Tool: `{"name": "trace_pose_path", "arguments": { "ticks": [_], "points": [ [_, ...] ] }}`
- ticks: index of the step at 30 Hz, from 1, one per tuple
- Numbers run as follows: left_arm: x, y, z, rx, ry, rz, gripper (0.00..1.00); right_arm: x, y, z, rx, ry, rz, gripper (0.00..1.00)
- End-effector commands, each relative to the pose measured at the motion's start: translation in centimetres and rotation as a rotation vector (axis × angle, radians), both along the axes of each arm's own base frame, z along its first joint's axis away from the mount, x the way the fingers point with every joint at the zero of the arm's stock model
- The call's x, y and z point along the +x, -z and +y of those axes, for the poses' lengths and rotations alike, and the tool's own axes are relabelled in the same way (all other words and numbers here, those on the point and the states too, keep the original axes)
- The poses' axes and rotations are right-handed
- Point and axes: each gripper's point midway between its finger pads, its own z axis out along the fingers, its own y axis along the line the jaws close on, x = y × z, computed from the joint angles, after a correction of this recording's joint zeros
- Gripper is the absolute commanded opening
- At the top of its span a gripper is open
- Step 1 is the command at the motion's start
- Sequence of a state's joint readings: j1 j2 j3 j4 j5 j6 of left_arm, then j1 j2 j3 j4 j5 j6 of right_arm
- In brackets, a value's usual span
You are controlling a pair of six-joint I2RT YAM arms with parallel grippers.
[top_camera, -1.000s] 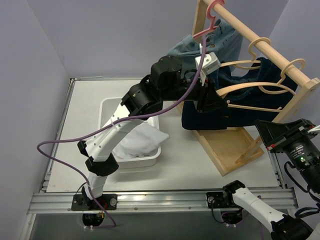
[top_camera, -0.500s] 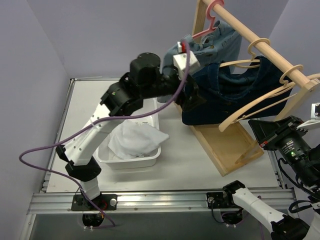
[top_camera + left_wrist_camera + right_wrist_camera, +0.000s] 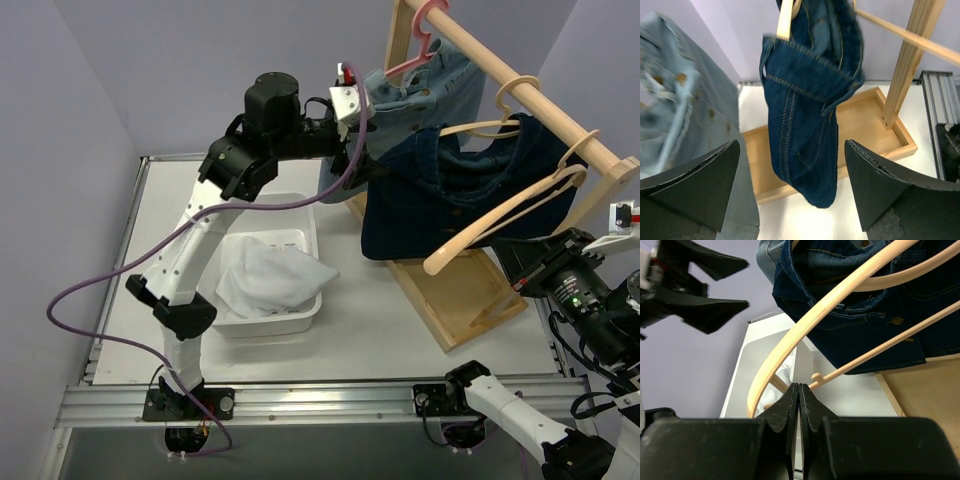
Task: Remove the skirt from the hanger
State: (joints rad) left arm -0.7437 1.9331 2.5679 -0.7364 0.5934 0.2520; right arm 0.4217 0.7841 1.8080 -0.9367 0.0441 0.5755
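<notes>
hanging skirt (image 3: 805,125) facing spread left gripper (image 3: 791,150)

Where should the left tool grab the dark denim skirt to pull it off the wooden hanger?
Take the free-hanging lower fold of the dark denim skirt, below the wooden hanger. Come straight ahead with the left tool: its jaws are open and that narrow drape hangs in line between them.

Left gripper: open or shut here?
Open. The left wrist view shows the left gripper with fingers wide apart; the dark denim skirt hangs beyond them, ungrasped.
</notes>
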Motion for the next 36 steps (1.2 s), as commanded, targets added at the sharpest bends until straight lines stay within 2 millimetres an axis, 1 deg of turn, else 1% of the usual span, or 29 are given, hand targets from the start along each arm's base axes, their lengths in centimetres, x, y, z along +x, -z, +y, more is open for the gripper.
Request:
{"name": "trace_pose_path", "arguments": {
  "ticks": [1,3,4,5,6,7,8,9,10,11,12,13,14,16,17,18,20,21,22,24,25,26,27,28,30,34,36],
  "points": [
    [1.8,2.6,-2.0,0.004,0.099,0.007,0.94,0.7,-0.9,0.6,0.020,-0.016,-0.031,0.00],
    [2.7,3.5,-3.0,-0.008,0.119,0.025,0.94,0.6,-0.9,0.6,0.023,-0.016,-0.030,0.00],
    [2.9,4.8,-3.9,-0.005,0.163,0.052,0.94,0.7,-0.8,0.7,0.024,-0.015,-0.025,0.00],
    [3.1,4.7,-4.5,-0.027,0.182,0.041,0.94,0.7,-0.8,0.7,0.025,-0.016,-0.023,0.00],
    [2.9,4.8,-5.0,-0.037,0.205,0.069,0.94,0.8,-0.7,0.8,0.023,-0.018,-0.018,0.00],
    [3.1,6.0,-5.8,-0.034,0.236,0.106,0.94,0.8,-0.7,0.8,0.024,-0.019,-0.020,0.00],
    [2.5,5.2,-6.1,-0.061,0.282,0.097,0.95,0.9,-0.7,0.9,0.023,-0.021,-0.017,0.00],
    [2.2,5.2,-6.4,-0.073,0.297,0.133,1.00,1.0,-0.7,0.9,0.020,-0.020,-0.015,0.00],
    [2.2,5.6,-6.8,-0.077,0.313,0.149,0.95,1.1,-0.7,0.9,0.022,-0.016,-0.016,0.00],
    [1.8,5.5,-7.2,-0.087,0.335,0.149,0.85,1.2,-0.7,0.9,0.021,-0.016,-0.014,0.00],
    [1.6,5.4,-7.3,-0.093,0.341,0.170,0.59,1.2,-0.7,1.0,0.021,-0.018,-0.016,0.00],
    [1.7,5.0,-7.4,-0.108,0.344,0.161,0.48,1.3,-0.7,1.0,0.021,-0.020,-0.016,0.00],
    [1.6,5.1,-7.4,-0.112,0.338,0.196,0.38,1.6,-0.4,1.1,0.017,-0.018,-0.008,0.00],
    [2.1,4.4,-7.2,-0.132,0.296,0.227,0.10,1.8,-0.2,1.3,0.017,-0.024,-0.009,0.00],
    [2.3,4.1,-7.0,-0.140,0.276,0.239,0.03,2.0,0.1,1.5,0.013,-0.027,-0.001,0.00],
    [2.8,3.6,-6.6,-0.159,0.227,0.284,0.02,2.1,0.1,1.6,0.015,-0.030,-0.005,0.00],
    [2.8,2.4,-6.1,-0.195,0.219,0.298,0.02,2.4,0.4,1.8,0.012,-0.032,0.001,0.00],
    [2.9,1.8,-5.4,-0.215,0.181,0.338,0.02,2.6,0.6,1.8,0.006,-0.033,0.004,0.00],
    [2.8,0.6,-5.1,-0.253,0.186,0.313,0.02,2.7,0.7,1.8,0.002,-0.031,0.007,0.00],
    [2.2,-0.7,-3.7,-0.296,0.182,0.349,0.02,2.9,0.8,1.9,-0.007,-0.034,0.009,0.00],
    [2.0,-2.2,-3.2,-0.340,0.193,0.315,0.02,2.9,0.8,2.0,-0.010,-0.038,0.010,0.00],
    [1.7,-3.0,-2.6,-0.363,0.198,0.309,0.02,3.0,0.9,2.0,-0.012,-0.038,0.011,0.00],
    [0.9,-4.5,-1.8,-0.400,0.217,0.317,0.02,3.1,0.8,2.0,-0.016,-0.037,0.008,0.00],
    [0.6,-5.4,-1.1,-0.428,0.257,0.285,0.02,3.1,0.7,2.0,-0.021,-0.036,0.005,0.00],
    [-0.4,-6.8,-0.3,-0.465,0.289,0.306,0.02,3.3,0.8,2.0,-0.031,-0.033,0.008,0.00],
    [-1.6,-8.6,0.5,-0.511,0.337,0.275,0.02,3.6,0.9,2.0,-0.039,-0.032,0.009,0.00],
    [-1.7,-9.0,0.8,-0.529,0.352,0.300,0.02,3.7,0.9,2.0,-0.044,-0.030,0.009,0.00]
  ]
}}
